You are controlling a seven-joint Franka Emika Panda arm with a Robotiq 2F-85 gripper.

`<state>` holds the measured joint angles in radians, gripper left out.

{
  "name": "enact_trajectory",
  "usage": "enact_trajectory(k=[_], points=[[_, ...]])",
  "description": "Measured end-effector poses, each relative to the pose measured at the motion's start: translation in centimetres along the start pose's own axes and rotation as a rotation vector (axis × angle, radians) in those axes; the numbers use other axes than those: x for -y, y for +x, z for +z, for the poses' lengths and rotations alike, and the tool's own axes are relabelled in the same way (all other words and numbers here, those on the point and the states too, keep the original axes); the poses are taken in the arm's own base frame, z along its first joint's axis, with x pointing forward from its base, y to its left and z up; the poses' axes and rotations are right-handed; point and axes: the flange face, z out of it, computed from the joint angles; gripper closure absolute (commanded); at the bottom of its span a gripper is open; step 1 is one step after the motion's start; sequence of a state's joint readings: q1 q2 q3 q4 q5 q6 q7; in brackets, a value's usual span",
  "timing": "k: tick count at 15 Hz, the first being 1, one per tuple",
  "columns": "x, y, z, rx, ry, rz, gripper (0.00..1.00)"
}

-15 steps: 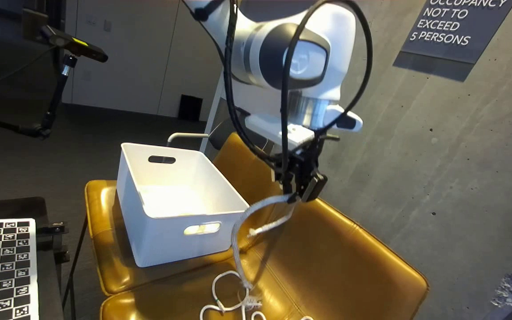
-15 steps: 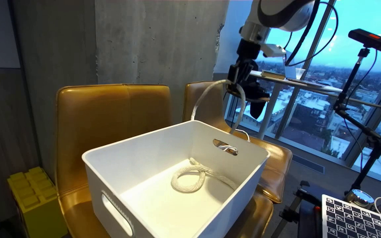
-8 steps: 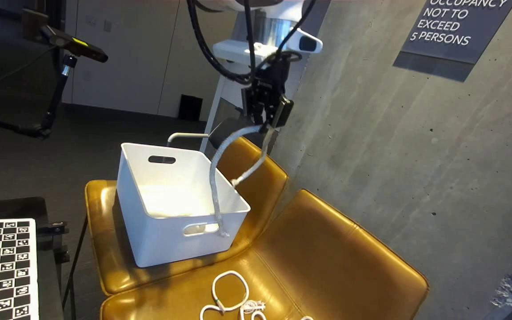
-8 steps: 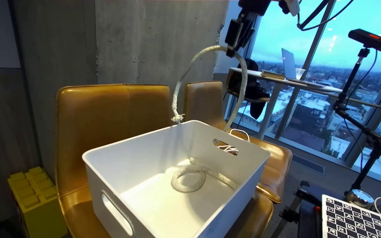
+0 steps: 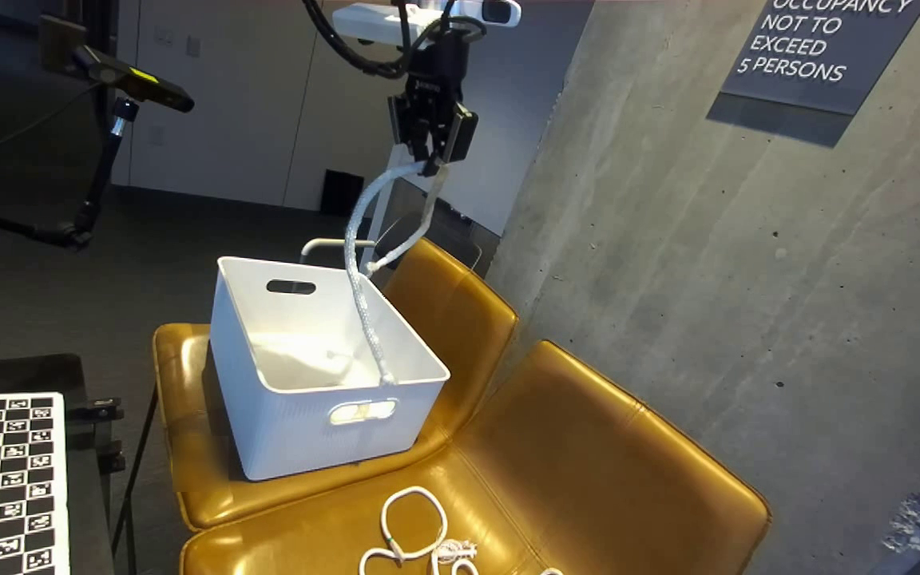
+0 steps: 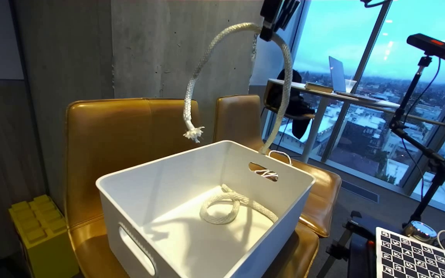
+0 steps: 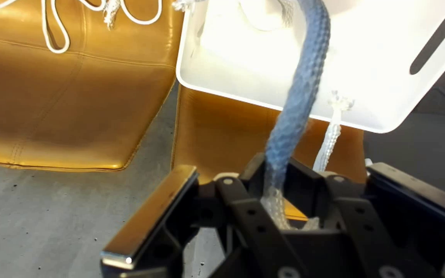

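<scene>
The jaws grasp a thick rope (image 6: 242,27) above the white bin (image 6: 176,181), one frayed end hanging over the edge nearest the backrest (image 6: 129,139); whether the other touches the rim is unclear. A thin cord (image 5: 444,523) on the neighbouring seat (image 5: 284,527) runs out of frame.

Two thick ropes (image 6: 287,71), one bin (image 5: 324,443) and two foreground chairs (image 5: 612,431) show.

There's a coiled rope (image 6: 240,198) inside the bin (image 6: 180,173), bin on a chair (image 6: 129,146). My end effector (image 5: 434,165) is higher than the bin, hanging rope (image 6: 288,71) in its grip; in an exterior view that rope drops behind the bin's far wall. Second chair (image 5: 612,447) alongside, loose cord (image 5: 398,554) on its seat. In an exterior view, box (image 6: 46,239) left of the chairs, checkerboard (image 6: 419,255) right.
</scene>
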<state>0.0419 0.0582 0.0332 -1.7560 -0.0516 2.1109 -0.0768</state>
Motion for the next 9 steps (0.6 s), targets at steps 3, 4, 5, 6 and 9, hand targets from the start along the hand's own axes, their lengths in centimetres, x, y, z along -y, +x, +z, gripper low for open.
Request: enact_trajectory(k=[3, 4, 5, 6, 9], points=[[1.7, 0.3, -0.4, -0.009, 0.009, -0.019, 0.97], [2.3, 0.4, -0.6, -0.013, 0.012, -0.025, 0.97], [2.9, 0.5, -0.7, -0.015, 0.015, -0.029, 0.97], [3.4, 0.5, -0.7, -0.015, 0.017, -0.032, 0.97], [3.5, -0.1, 0.5, 0.011, 0.019, -0.032, 0.97]])
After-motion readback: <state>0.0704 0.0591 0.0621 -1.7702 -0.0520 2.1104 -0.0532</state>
